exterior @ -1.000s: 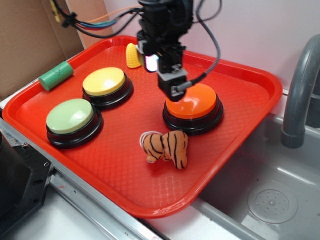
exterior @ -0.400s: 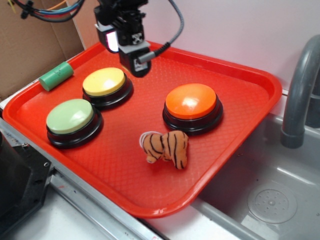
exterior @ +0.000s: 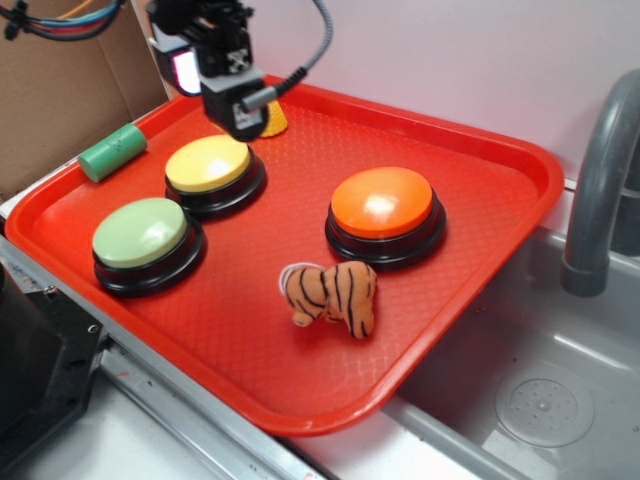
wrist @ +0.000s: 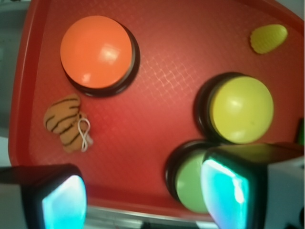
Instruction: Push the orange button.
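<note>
The gripper (exterior: 238, 118) hangs above the middle part of the red tray (exterior: 480, 150), over the tray floor to the front right of the yellow button (exterior: 207, 163) and in front of a small yellow corn toy (exterior: 273, 122), which it partly hides in the exterior view. In the wrist view its two fingers (wrist: 223, 190) stand well apart at the bottom of the picture with nothing between them, so the jaws are spread and empty. The orange button (exterior: 382, 202), glossy and domed on a black round base, sits near the middle of the tray, well apart from the gripper and untouched. A striped tiger plush (exterior: 332, 294) lies just in front of it. The pale green button (exterior: 140, 232) sits at the near left, beside the yellow one. A green cylinder (exterior: 112, 151) rests on the tray's left rim. A grey faucet (exterior: 600, 170) rises over the sink (exterior: 540, 400) at right
</note>
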